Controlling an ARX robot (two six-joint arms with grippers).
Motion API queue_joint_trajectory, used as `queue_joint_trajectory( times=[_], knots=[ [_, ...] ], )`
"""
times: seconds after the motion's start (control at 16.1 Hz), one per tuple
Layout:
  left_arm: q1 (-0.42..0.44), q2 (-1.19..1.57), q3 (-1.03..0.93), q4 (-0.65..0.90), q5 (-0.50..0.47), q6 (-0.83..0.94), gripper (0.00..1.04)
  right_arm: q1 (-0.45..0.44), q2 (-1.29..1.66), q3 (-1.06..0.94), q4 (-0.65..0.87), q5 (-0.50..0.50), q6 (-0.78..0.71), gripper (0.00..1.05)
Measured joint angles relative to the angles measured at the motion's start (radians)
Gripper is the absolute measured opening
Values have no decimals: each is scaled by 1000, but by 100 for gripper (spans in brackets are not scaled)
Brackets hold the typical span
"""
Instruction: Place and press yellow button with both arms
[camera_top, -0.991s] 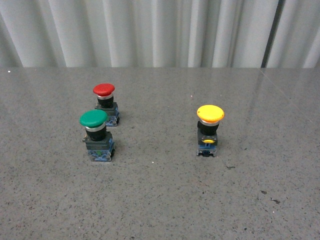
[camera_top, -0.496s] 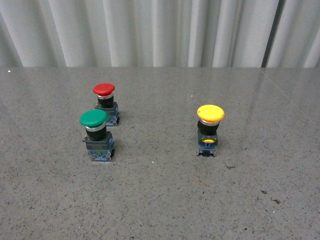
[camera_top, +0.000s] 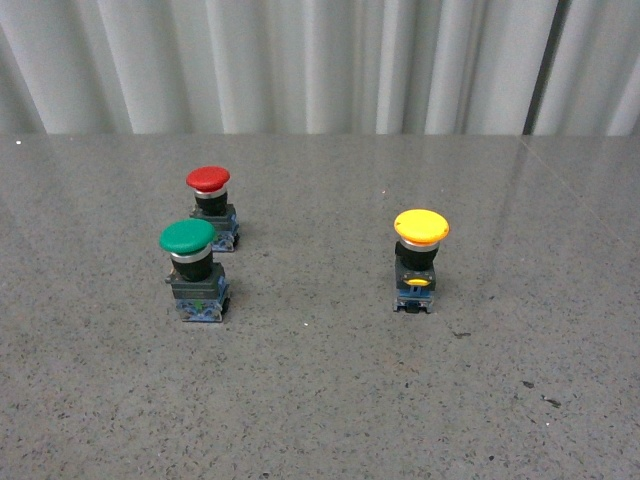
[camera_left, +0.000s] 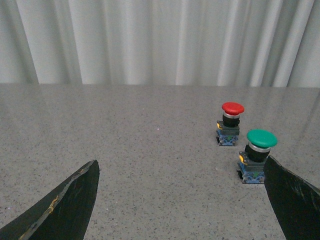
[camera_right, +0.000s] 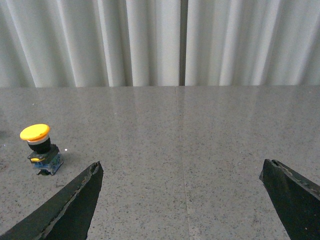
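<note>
The small push-button switch with a yellow mushroom cap, black cylindrical body and blue base stands upright on the speckled grey stone-look surface, well apart from the green-capped button and the red-capped button that stand near each other to its left; nothing touches it, and no arm shows in the front view. It looks light, rigid and top-heavy, with a smooth domed cap that would likely slip; the better hold is probably across the black body or the squarer base, low down, so it stays upright. The left gripper has its thin black fingers spread wide and empty, the green-capped button just beside one of them; the right gripper has its fingers likewise released and empty, the yellow button off to one side; pressing will likely need one arm steadying the base.
</note>
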Motion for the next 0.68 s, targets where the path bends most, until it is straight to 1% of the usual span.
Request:
queue_joint_trajectory(
  times=[0.68],
  knots=[
    [0, 0, 0, 0, 0, 0, 98, 0, 0, 0, 0, 0, 0, 98]
  ],
)
